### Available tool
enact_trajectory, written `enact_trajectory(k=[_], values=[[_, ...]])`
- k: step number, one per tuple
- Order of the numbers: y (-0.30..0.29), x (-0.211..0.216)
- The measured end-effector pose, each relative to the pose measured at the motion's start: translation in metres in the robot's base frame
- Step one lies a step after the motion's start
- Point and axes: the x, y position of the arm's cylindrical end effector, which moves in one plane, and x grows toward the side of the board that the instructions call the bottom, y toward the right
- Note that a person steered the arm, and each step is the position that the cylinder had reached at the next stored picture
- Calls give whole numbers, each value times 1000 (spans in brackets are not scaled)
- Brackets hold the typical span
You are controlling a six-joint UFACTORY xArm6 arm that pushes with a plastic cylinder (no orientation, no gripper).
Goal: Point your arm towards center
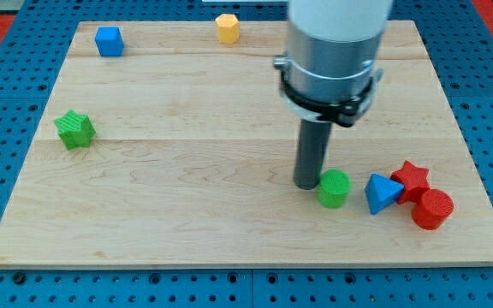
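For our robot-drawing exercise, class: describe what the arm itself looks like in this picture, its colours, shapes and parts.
The arm is a wide, pale grey-white cylinder, with a metallic silver section below it. A black ring clamp circles its lower edge. From it hangs a straight dark rod, round and much thinner, ending in my tip. No cables or markings show.

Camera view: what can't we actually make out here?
- Arm: cut off by the view's top edge; only its lower housing and rod show.
- My tip against the green cylinder: touching or a hair apart, cannot tell.
- Red star: partly hidden behind the red cylinder and blue triangular block.
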Motion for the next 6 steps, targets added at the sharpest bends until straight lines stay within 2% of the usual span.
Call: enact_trajectory(k=[2, 4, 5, 6], values=[[-30, 17], [37, 20], [-5, 20], [-52, -5]])
